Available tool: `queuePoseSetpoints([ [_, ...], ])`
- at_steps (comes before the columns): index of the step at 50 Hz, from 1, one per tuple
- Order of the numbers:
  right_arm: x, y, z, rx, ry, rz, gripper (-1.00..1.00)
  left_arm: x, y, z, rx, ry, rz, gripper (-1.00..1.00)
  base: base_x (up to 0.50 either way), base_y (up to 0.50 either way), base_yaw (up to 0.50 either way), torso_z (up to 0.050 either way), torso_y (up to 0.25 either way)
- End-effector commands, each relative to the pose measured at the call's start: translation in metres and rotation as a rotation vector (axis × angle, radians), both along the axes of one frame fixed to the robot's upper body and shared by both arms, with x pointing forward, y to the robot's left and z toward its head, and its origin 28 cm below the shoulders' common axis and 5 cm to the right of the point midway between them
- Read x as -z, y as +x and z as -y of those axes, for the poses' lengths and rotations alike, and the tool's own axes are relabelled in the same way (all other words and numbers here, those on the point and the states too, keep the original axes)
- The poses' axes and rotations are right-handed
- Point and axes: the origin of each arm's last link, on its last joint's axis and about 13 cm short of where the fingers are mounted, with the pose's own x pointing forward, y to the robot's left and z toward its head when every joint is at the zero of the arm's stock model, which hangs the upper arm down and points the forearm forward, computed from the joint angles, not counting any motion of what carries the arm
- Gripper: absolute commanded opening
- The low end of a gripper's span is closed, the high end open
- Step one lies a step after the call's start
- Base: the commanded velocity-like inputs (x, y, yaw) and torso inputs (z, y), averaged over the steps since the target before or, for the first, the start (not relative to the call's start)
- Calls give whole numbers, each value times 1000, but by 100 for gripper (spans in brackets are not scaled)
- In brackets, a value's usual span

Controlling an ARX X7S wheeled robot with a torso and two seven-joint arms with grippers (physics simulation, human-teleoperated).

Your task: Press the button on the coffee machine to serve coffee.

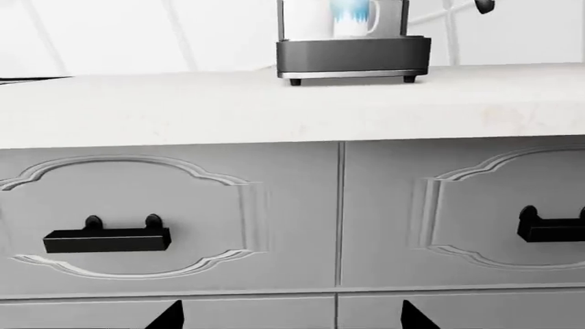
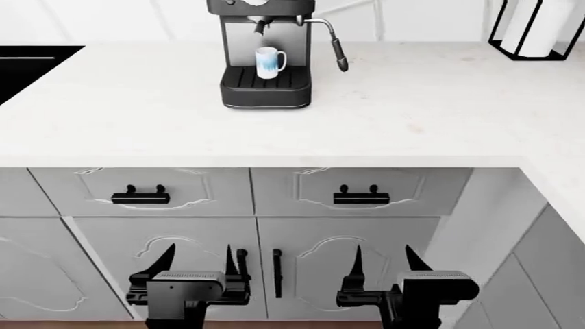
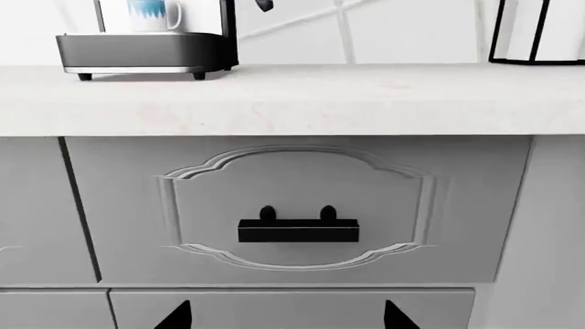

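Nearest you, both arms sit low in front of the cabinet doors, well short of the surface. Your left end effector point(image 2: 194, 264) has its black fingers spread wide with nothing between them; your right end effector point(image 2: 382, 264) is likewise spread wide and holds nothing. In each wrist view only the two fingertips show at the frame edge, apart from each other. Just beyond the end effectors are the grey lower cabinet doors, and above them two drawer fronts, the left drawer handle point(image 2: 140, 197) and the right drawer handle point(image 2: 361, 198) both black bars. Above the drawers lies the white surface point(image 2: 412, 110), which turns a corner at the near right. The coffee machine point(image 2: 265, 58) stands toward the far edge of the surface, left of centre, upright, facing you. A white mug point(image 2: 268, 62) with a blue pattern stands on its slatted drip tray under the spout. The steam wand point(image 2: 335, 48) hangs at the machine's right side, black tip down. Far left, a black sink point(image 2: 27, 65) edge shows; far right, a paper towel holder point(image 2: 535, 27) stands by the wall.
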Motion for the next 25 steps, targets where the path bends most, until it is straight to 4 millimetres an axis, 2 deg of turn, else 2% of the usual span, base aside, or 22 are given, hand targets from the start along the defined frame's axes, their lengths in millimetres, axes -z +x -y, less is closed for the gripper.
queuePoseSetpoints([
  [1, 0, 0, 0, 1, -3, 0, 100, 0, 0, -2, 2, 0, -4, 100, 4, 230, 0, 0, 0],
  [18, 0, 0, 0, 5, -5, 4, 100, -1, 0, -2, 8, 3, -3, 100, 78, 480, 0, 0, 0],
  [25, 0, 0, 1, 11, -1, 6, 100, 0, 0, -3, 6, 8, -6, 100, 153, 121, 0, 0, 0],
])
